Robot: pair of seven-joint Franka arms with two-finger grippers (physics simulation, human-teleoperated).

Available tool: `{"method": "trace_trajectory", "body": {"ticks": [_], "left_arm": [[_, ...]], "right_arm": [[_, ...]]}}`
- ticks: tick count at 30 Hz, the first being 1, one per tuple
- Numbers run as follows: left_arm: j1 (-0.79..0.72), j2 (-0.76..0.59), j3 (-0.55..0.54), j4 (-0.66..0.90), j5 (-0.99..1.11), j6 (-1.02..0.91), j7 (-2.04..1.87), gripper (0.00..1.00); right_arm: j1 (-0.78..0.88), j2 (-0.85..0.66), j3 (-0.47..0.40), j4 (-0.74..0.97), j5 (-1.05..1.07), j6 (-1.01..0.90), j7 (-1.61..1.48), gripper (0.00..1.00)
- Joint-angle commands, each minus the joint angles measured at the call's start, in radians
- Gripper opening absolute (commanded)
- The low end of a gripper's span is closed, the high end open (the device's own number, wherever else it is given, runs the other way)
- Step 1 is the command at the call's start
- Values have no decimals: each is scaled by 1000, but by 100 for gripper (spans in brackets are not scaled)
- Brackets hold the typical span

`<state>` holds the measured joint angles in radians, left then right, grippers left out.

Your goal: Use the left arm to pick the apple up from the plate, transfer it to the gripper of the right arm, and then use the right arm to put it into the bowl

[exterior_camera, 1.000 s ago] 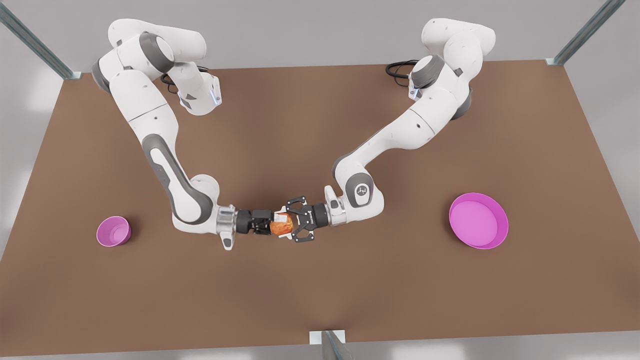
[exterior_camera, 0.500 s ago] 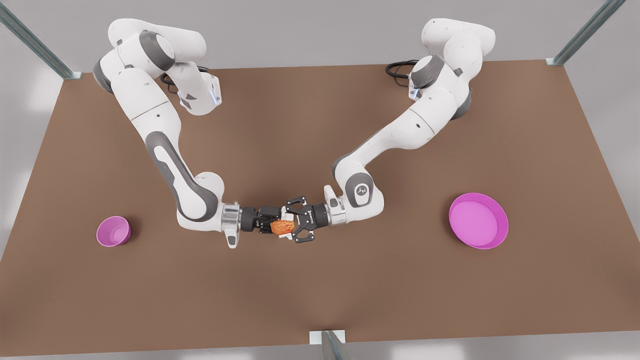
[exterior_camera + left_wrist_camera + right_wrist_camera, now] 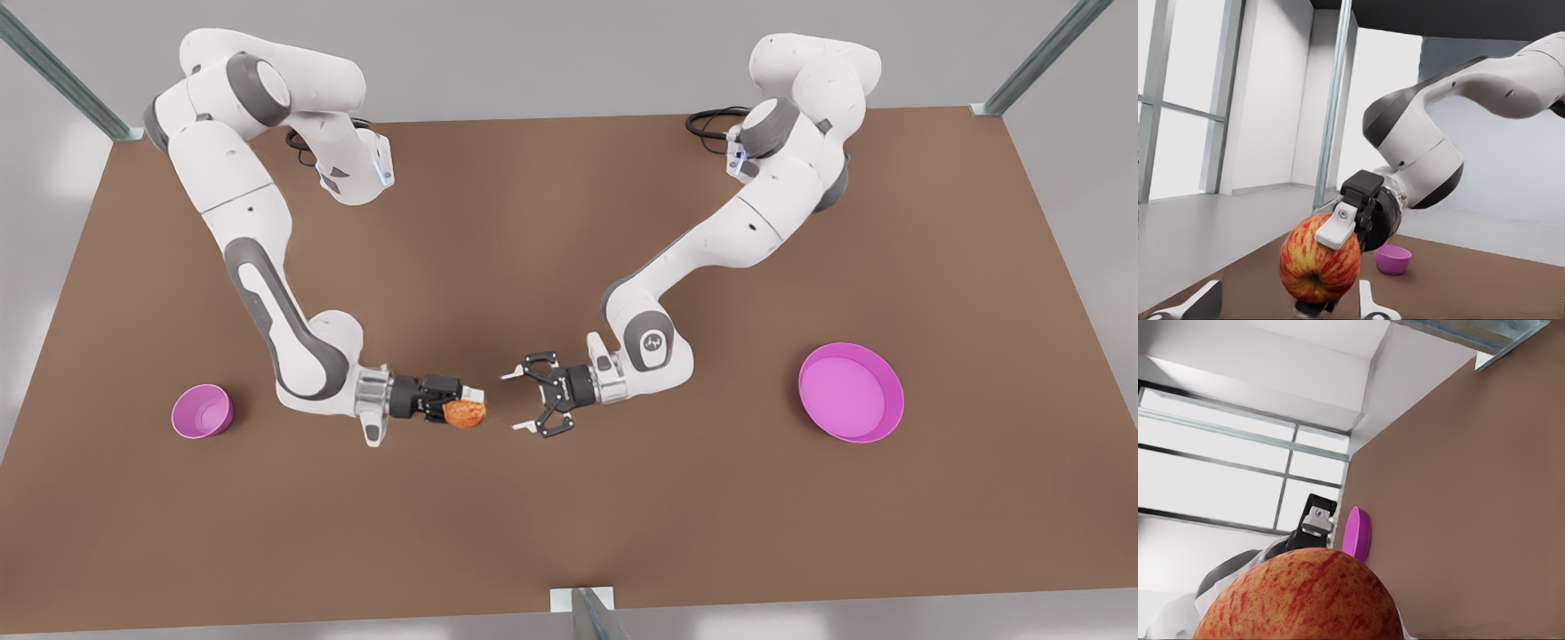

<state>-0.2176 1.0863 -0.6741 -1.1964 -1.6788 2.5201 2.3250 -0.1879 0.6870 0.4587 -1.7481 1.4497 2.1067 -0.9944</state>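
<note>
The red, yellow-streaked apple (image 3: 464,413) hangs above the table's middle with my right gripper (image 3: 469,405) shut on it, on the arm at the front view's left. The left wrist view shows that same apple (image 3: 1318,267) pinched between the right gripper's white fingertips (image 3: 1335,228). My left gripper (image 3: 514,402) stands open a short gap to the apple's right, touching nothing. The small deep bowl (image 3: 203,411) sits at the front view's left, beyond the right arm (image 3: 1393,259). The wide shallow plate (image 3: 851,392) lies at the right with nothing on it.
A brown table (image 3: 569,516) carries everything. Metal frame posts stand at its corners and a bracket (image 3: 582,600) sits on the near edge. Black cables (image 3: 711,120) lie behind the left arm's base. The right wrist view shows the apple (image 3: 1301,597) close up and the plate (image 3: 1358,533) edge-on.
The two grippers have parted. My right gripper has carried the apple toward the front view's left. My left gripper has drawn back slightly to the right, no longer around the apple.
</note>
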Motion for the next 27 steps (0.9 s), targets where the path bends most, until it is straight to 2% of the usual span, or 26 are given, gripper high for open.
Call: {"method": "trace_trajectory", "body": {"ticks": [1,2,3,4,5,6,7,9,10,12,13,16,17,18,19,20,21,23,27], "left_arm": [[84,-72,-15,-121,22,-4,-53,99],[179,-184,-28,-271,62,-7,-142,99],[256,-290,-22,-417,194,-7,-327,99],[332,-361,-21,-511,365,-9,-567,99],[424,-443,-21,-569,667,-41,-840,100],[529,-485,-5,-548,1000,-226,-1133,100],[604,-486,-5,-457,1226,-435,-1306,100],[633,-494,-9,-160,1594,-941,-1706,100],[632,-497,-12,-62,1666,-1125,-1817,100],[561,-646,-15,-23,2015,-1175,-2066,100],[596,-661,-13,-19,2016,-1193,-2205,100],[698,-677,-9,-19,1961,-1184,-2274,100],[551,-744,192,-32,1915,-1149,-2282,100],[241,-824,611,-109,1745,-1091,-2287,100],[182,-939,682,-291,1706,-962,-2284,100],[176,-985,680,-351,1706,-916,-2285,100],[185,-976,680,-344,1705,-925,-2285,100],[179,-908,679,-226,1711,-1017,-2284,100],[176,-905,679,-226,1711,-1017,-2287,100]], "right_arm": [[-65,-4,1,-30,-92,-108,-86,71],[-91,-21,0,-34,-137,-109,-86,71],[-117,-44,0,-73,-160,-114,-105,71],[-156,-52,0,-113,-170,-137,-173,71],[-206,-50,0,-123,-239,-166,-187,71],[-237,-50,-3,-119,-275,-186,-182,71],[-275,-52,-3,-107,-347,-186,-173,71],[-340,-50,-14,-62,-460,-186,-173,71],[-349,-47,-25,-39,-479,-186,-171,72],[-393,-35,-31,4,-535,-206,-170,72],[-407,-26,-51,27,-571,-217,-179,72],[-429,40,-117,146,-644,-342,-187,72],[-429,46,-135,168,-669,-355,-194,72],[-447,46,-144,174,-712,-367,-196,72],[-453,46,-158,200,-733,-390,-217,73],[-461,46,-170,225,-766,-396,-219,73],[-472,51,-176,249,-795,-439,-219,73],[-475,58,-201,301,-856,-442,-245,73],[-476,58,-221,331,-1032,-441,-305,73]]}}
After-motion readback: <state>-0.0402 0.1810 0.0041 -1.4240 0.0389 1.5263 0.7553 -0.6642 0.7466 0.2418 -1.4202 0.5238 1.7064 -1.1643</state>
